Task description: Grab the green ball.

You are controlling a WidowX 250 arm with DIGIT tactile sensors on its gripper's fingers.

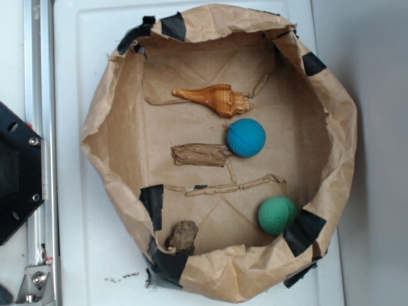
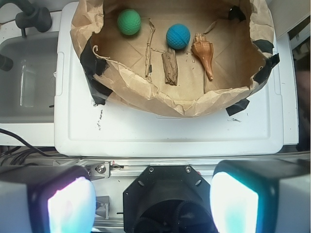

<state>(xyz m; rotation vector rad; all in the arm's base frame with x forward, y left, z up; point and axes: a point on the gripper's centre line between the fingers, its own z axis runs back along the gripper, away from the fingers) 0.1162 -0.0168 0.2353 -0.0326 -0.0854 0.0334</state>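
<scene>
The green ball (image 1: 277,215) lies in the lower right of a brown paper nest (image 1: 102,121), against its wall. In the wrist view the green ball (image 2: 129,22) sits at the top left of the paper nest (image 2: 160,97). My gripper (image 2: 153,204) hangs far back from the nest, over the robot's black base, and does not show in the exterior view. Its two glowing pads (image 2: 70,206) stand wide apart with nothing between them, so it is open.
A blue ball (image 1: 246,137) (image 2: 178,36), an orange conch shell (image 1: 213,99) (image 2: 203,52), a piece of bark (image 1: 201,154) (image 2: 169,67) and a small rock (image 1: 183,236) share the nest. The nest sits on a white lid (image 2: 170,131). A grey tub (image 2: 24,82) stands to the left.
</scene>
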